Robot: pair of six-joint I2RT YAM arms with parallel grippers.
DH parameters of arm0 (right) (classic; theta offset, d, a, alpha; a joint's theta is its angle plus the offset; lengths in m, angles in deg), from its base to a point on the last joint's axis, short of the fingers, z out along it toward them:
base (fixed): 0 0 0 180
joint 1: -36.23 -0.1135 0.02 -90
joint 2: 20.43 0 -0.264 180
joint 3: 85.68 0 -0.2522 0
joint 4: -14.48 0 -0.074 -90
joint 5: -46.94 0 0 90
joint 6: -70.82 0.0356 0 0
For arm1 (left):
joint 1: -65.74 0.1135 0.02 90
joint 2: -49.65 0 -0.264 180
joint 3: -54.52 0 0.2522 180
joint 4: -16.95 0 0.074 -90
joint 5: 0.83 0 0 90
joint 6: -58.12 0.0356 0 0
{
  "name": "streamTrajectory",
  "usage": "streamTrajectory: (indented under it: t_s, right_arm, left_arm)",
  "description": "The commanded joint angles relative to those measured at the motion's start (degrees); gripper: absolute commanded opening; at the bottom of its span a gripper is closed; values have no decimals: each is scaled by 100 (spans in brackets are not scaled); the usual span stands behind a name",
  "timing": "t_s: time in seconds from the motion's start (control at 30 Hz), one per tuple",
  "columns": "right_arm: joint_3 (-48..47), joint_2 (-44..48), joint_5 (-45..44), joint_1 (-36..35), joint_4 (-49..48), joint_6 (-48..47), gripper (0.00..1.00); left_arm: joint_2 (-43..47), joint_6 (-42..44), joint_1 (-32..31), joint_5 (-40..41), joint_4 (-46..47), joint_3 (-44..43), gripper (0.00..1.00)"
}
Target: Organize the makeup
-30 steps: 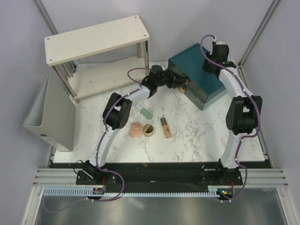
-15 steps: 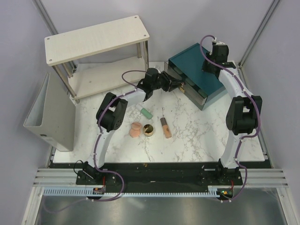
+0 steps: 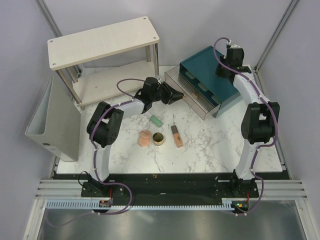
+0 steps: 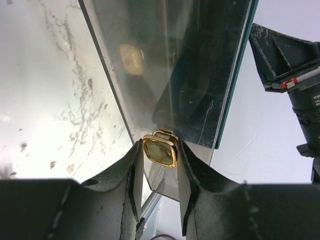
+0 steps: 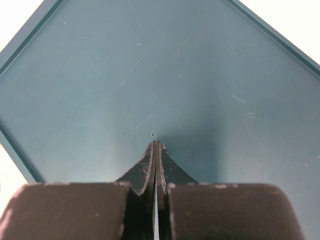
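Now the gold knob (image 4: 160, 152) of the drawer (image 3: 192, 96) is clamped between the fingers of the left gripper (image 3: 173, 94), and the drawer is seen standing out from the teal box (image 3: 200, 67). The right gripper (image 5: 155, 147), fingers pressed together, is pointed down at the box's top. The peach-pink sponge (image 3: 144, 138), gold-rimmed pot (image 3: 159, 138), peach tube (image 3: 176, 136) and mint-green piece (image 3: 157, 120) are laid on the marble table (image 3: 210, 145), near the drawer's front.

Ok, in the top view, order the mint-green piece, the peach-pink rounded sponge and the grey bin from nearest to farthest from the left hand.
From the left hand, shut on the gold drawer knob:
1. Mint-green piece, just toward the arm bases.
2. Peach-pink rounded sponge, further toward the bases, leftward.
3. Grey bin, at the far left edge.
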Motion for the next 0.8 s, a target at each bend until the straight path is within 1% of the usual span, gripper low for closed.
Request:
streamTrajectory:
  t_s: [0.0,0.13,0.27,0.37,0.47,0.5,0.53,0.6,0.77]
  right_arm:
    - [288,-192,67,-7,687,60,0]
    - [279,-174,216,-16,696,43,0]
    - [314,-148,155,-16,696,25,0]
    - [349,-139,172,-16,704,25,0]
    - [384,-165,233,-16,704,42,0]
    - [376,-174,268,-16,704,42,0]
    - [376,-174,277,-16,704,42,0]
    - [376,-157,269,-24,704,42,0]
    - [393,-86,269,-25,704,7,0]
  left_arm:
    - [431,636,12,-95,-389,366,8]
    - [546,715,29,-122,-608,569,11]
    - [791,899,108,106,-951,824,11]
    - [871,1022,161,99,-1021,912,17]
    - [801,1171,188,-68,-1083,763,34]
    - [766,1233,196,-112,-1101,641,46]
    - [757,1407,196,-217,-1145,561,51]
    - [783,1619,196,-297,-1268,350,57]
    - [1125,2497,275,-218,-1794,69,62]
